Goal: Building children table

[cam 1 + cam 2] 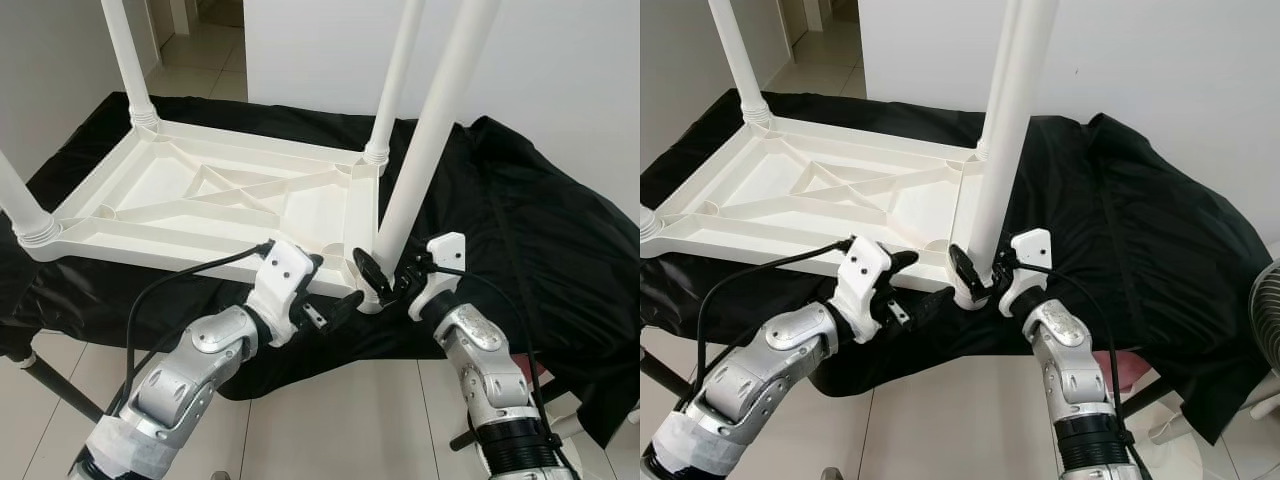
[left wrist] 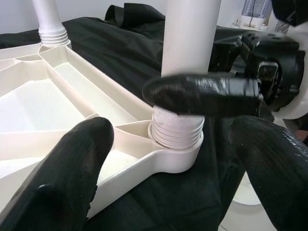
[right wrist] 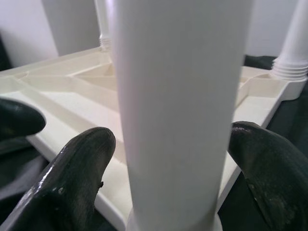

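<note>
A white plastic children's table (image 1: 170, 195) lies upside down on a black cloth, legs pointing up. Its near right leg (image 1: 432, 130) stands tilted in the corner socket (image 2: 175, 132). My right gripper (image 1: 388, 278) is shut on this leg just above the socket, one finger (image 3: 79, 178) on each side. My left gripper (image 1: 328, 290) is open beside the same corner, at the table's front edge, with nothing between its fingers (image 2: 72, 168). Three other legs stand screwed in at the far left (image 1: 125, 60), far right (image 1: 395, 80) and near left (image 1: 20, 205) corners.
The black cloth (image 1: 540, 220) drapes over a low support and hangs toward the tiled floor (image 1: 330, 420). A white wall stands behind. A fan (image 1: 1268, 300) is at the far right, and a doorway opens at the back left.
</note>
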